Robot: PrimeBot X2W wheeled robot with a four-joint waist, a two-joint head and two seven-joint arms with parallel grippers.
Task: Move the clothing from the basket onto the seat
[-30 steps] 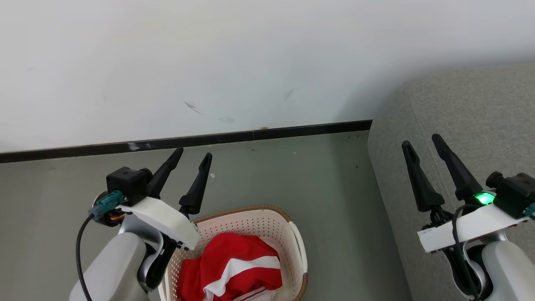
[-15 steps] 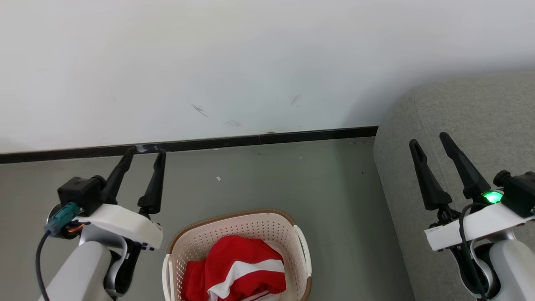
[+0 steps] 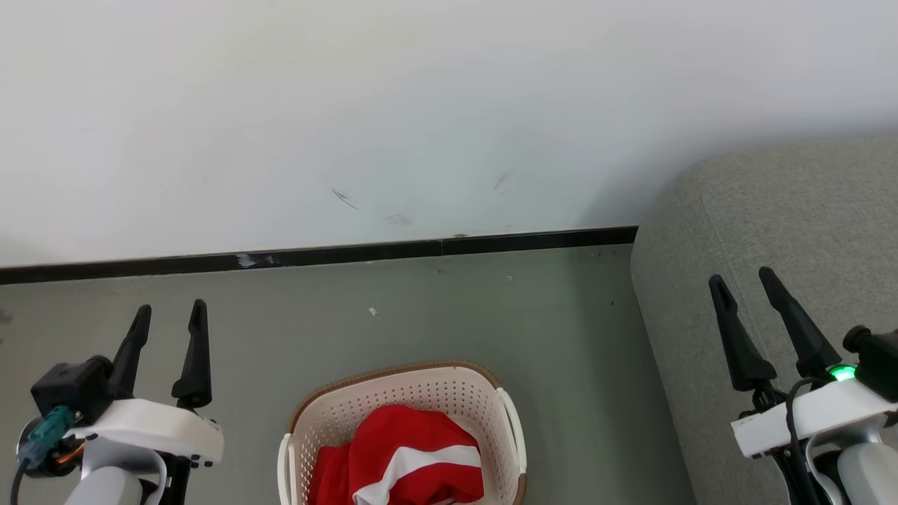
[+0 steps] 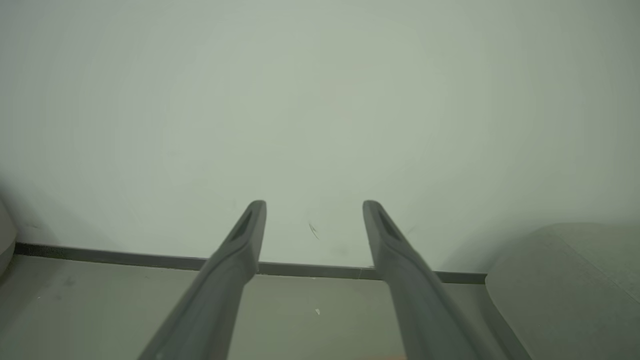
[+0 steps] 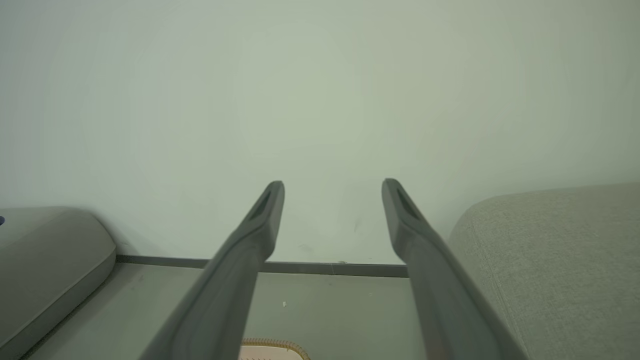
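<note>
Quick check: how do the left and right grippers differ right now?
The left gripper shows against the floor, left of the basket; the right gripper shows against the sofa. The right wrist carries a green light, the left a teal plug. Both are open, empty and clear of the clothing.

Left hand (image 3: 168, 315), right hand (image 3: 742, 287) raised (both open, empty).

Clothing (image 3: 414, 449) red with a white stripe; basket (image 3: 421, 389) cream, dotted with holes, brown woven rim. Sofa (image 3: 793, 224) grey, floor (image 3: 547, 337) grey-green, wall (image 3: 421, 105) white with a black skirting (image 3: 351, 254). Left gripper (image 3: 172, 306) and right gripper (image 3: 741, 275): black fingers, white bodies, teal plug (image 3: 49, 428) on the left, green light (image 3: 842, 372) on the right.
</note>
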